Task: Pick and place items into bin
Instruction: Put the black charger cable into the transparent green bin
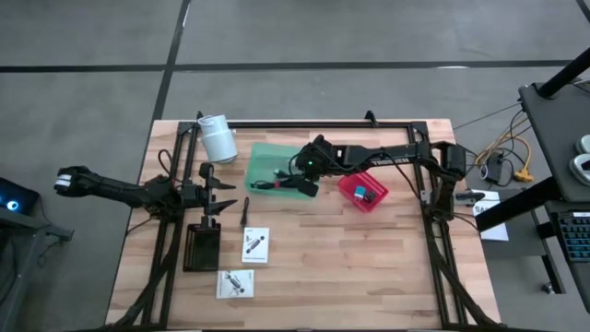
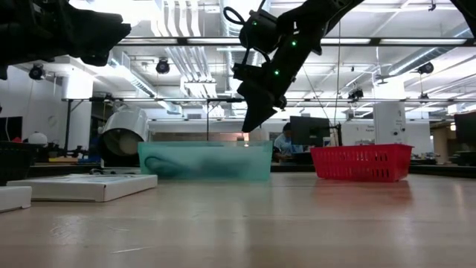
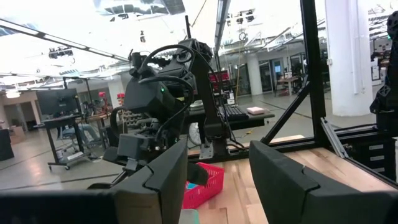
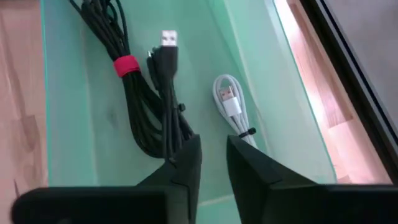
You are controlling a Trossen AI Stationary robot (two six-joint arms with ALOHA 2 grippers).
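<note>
The green bin (image 1: pixel 277 166) served as landmark. The right gripper (image 4: pixel 212 155) was held above its interior, fingers (image 4: pixel 186 168) parted and grasping nothing. Inside the bin were seen a black cable (image 4: pixel 140 106) bound with a red tie and, beside it, a coiled white cable (image 4: pixel 233 106). The left gripper (image 3: pixel 217 180) was kept well apart from the bin, toward the left edge of the table (image 1: pixel 369 267), released. Two white packets (image 1: pixel 255 245) and a black stick (image 1: pixel 244 212) were left on the table, outside the bin; a red basket (image 1: pixel 362 192) was placed just beside it.
</note>
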